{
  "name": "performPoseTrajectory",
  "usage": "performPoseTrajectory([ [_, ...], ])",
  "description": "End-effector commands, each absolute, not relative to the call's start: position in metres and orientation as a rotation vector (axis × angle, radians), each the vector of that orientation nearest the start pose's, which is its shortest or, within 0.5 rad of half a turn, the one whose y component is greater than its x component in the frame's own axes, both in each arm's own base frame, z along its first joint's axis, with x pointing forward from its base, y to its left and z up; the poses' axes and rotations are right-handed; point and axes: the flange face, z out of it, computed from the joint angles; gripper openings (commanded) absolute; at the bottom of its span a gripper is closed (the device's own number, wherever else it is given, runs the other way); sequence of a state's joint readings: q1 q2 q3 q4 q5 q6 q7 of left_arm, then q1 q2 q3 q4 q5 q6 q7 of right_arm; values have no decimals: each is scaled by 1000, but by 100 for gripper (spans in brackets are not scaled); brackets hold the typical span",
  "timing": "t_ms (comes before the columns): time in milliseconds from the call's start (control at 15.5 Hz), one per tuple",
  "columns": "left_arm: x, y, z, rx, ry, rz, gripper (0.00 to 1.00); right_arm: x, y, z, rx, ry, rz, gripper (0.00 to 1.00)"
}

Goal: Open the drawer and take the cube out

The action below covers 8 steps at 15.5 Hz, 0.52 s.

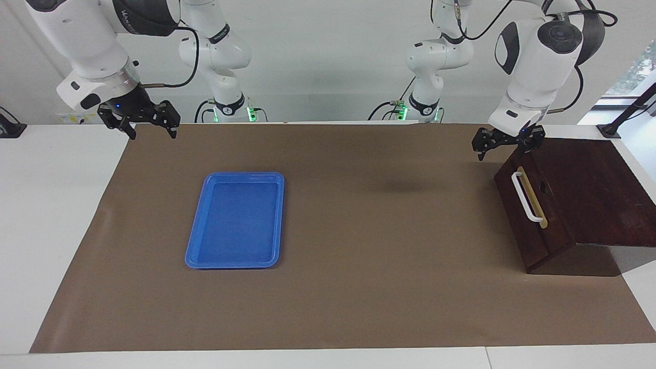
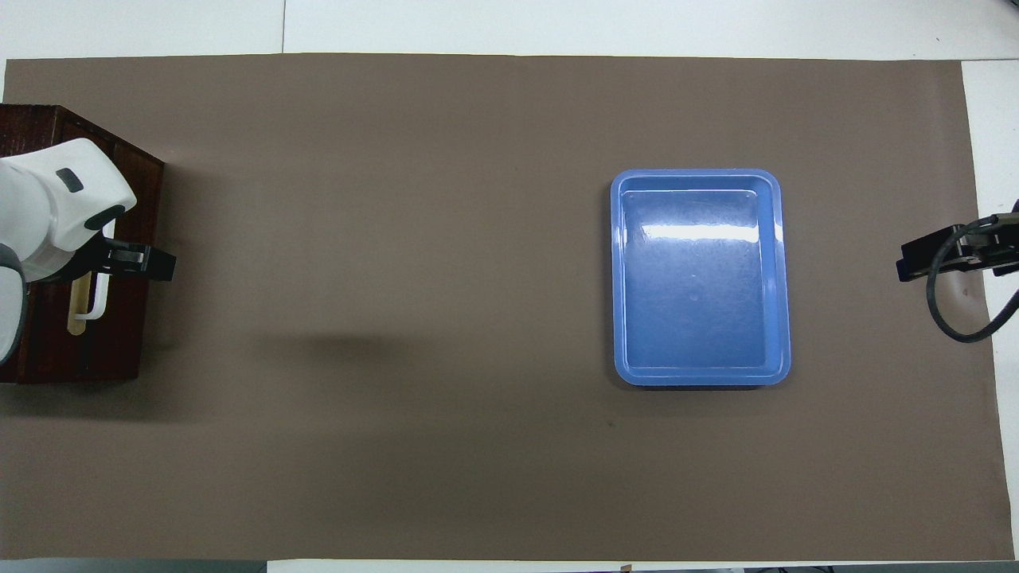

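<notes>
The dark brown wooden drawer (image 1: pixel 569 200) sits shut at the left arm's end of the table, its white bar handle (image 1: pixel 526 197) facing the middle of the mat. The cube is hidden. My left gripper (image 1: pixel 505 147) hangs open just above the middle of the drawer's front, touching nothing. In the overhead view the left gripper (image 2: pixel 135 261) covers part of the handle (image 2: pixel 99 306) on the drawer (image 2: pixel 119 354). My right gripper (image 1: pixel 154 134) waits open and empty over the mat's edge at the right arm's end, and only part of the right gripper (image 2: pixel 915 267) shows from above.
A flat blue tray (image 1: pixel 197 259) lies empty on the brown mat (image 1: pixel 359 266) toward the right arm's end, seen from above as the tray (image 2: pixel 617 278). White table (image 1: pixel 46 230) borders the mat.
</notes>
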<state>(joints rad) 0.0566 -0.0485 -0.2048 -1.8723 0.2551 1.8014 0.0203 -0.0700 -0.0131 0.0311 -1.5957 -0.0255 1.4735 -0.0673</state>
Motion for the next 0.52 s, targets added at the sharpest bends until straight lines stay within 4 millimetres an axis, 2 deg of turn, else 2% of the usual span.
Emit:
performPoseTrajectory([
  [0, 547, -65, 489, -2792, 366, -27, 100, 534, -24, 614, -3157, -76, 167, 100],
  [65, 550, -63, 473, -2775, 369, -40, 100, 534, -25, 614, -3157, -71, 167, 100],
  [323, 568, -56, 436, -2665, 420, -34, 100, 535, -26, 614, -3157, -68, 162, 100],
  [452, 574, -52, 432, -2681, 384, -82, 100, 535, -26, 614, -3157, -68, 162, 100],
])
